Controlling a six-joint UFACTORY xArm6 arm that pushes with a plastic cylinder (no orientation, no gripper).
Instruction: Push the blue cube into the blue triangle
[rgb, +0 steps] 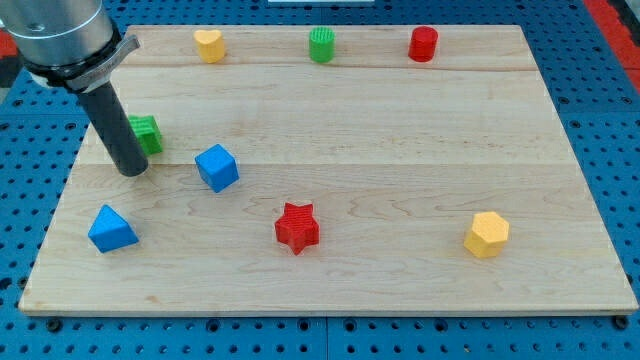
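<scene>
1. Our end effector is a plain dark rod with nothing to open or close, and it holds nothing; my tip (132, 171) rests on the table (400, 130) near the view's left edge.
2. A green block (146, 133) sits just beside the rod, towards the view's top-right of my tip, partly hidden behind it.
3. The blue cube (217, 167) lies to the view's right of my tip, near but apart.
4. The blue triangle (111, 229) lies below my tip, slightly left, apart from the cube.
5. Farther right and lower we see a red star (297, 227).
6. Well apart to the lower right is a yellow hexagon (487, 234).
7. Along the top edge, above and right of my tip, stand a yellow block (209, 45), a green cylinder (322, 45) and a red cylinder (423, 44).
</scene>
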